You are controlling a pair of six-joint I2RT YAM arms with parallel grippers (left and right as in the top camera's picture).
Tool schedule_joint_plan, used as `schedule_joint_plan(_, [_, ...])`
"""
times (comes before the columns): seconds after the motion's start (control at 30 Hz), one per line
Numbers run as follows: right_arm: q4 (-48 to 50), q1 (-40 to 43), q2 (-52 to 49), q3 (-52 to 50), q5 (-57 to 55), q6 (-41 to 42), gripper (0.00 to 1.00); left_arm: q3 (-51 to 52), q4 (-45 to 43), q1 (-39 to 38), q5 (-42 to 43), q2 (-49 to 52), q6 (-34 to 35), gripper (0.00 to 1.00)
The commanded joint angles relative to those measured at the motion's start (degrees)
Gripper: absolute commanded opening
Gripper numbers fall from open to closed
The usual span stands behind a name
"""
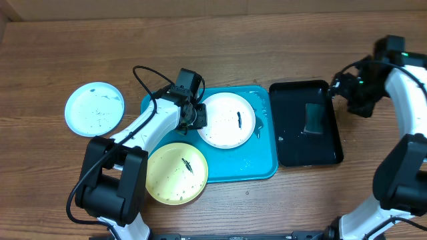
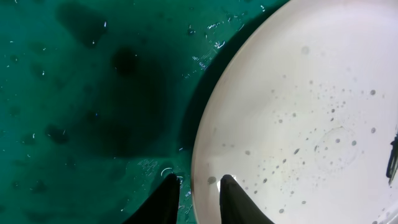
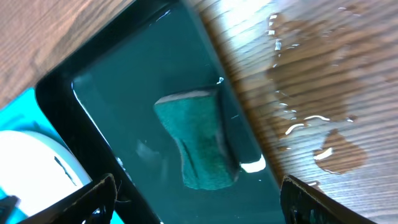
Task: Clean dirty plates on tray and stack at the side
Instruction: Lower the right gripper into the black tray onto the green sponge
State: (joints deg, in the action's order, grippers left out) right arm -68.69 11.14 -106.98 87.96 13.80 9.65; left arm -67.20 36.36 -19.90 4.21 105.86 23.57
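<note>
Three plates: one on the teal tray, one half on it, one off it, the first two specked with dark dirt.
White plate (image 1: 227, 120): lies flat in the far half of the teal tray (image 1: 257, 163), toward its right side; a dark smear (image 1: 239, 120) sits right of its middle and fine specks are scattered over its face.
Yellow-green plate (image 1: 175, 173): rests over the tray's near left corner, partly on the tray and partly on the worktop (image 1: 53, 187); it has a dark streak near its middle.
Pale blue plate (image 1: 94, 109): flat on the worktop, left of the tray and well apart from it, toward the left edge.
Teal tray: in the middle of the worktop, wet, with drops and small bubbles on its bare floor.
Left gripper (image 1: 200, 119): down at the white plate's left rim. In the wrist view its jaws stand narrow, one tip on the tray side and the other on the plate's face, closing on the rim between them.
Black tray (image 1: 293, 143): just beside the teal tray's right edge, holding shallow water.
Sponge (image 1: 313, 119): green, lying in the black tray near its right wall.
Right gripper (image 3: 198, 183): hangs at the black tray's right edge, right of the sponge; its jaws are spread wide with nothing between them.
Puddle (image 3: 311, 124): spilled water shines on the worktop next to the black tray.
</note>
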Motion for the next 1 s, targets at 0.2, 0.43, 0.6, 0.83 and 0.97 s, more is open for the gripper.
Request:
schedule_joint_plan(0.2, [0.0,-9.1,1.3,-1.1,-9.7,-0.6,0.81,0.5,-0.4,-0.4,-0.2,1.5,-1.0,0.18])
schedule_joint_plan(0.43, [1.5,-12.7,1.3,-3.9,-10.8,-0.6,0.8,0.5,-0.4,-0.4,-0.2,2.1,-1.1,0.09])
schedule_joint_plan(0.6, [3.9,-15.0,1.3,-7.5,-10.8,-0.7,0.79,-0.2,1.7,-0.3,-0.2,2.1,-1.4,0.04])
schedule_joint_plan(0.83, [7.8,-17.6,1.3,-12.2,-14.9,-0.6,0.75,-1.0,3.3,-0.3,-0.2,2.1,-1.3,0.04])
schedule_joint_plan(0.97, [9.4,-17.7,1.3,-13.0,-18.4,-0.6,0.73,-1.0,3.3,-0.3,-0.1,2.1,-1.3,0.04])
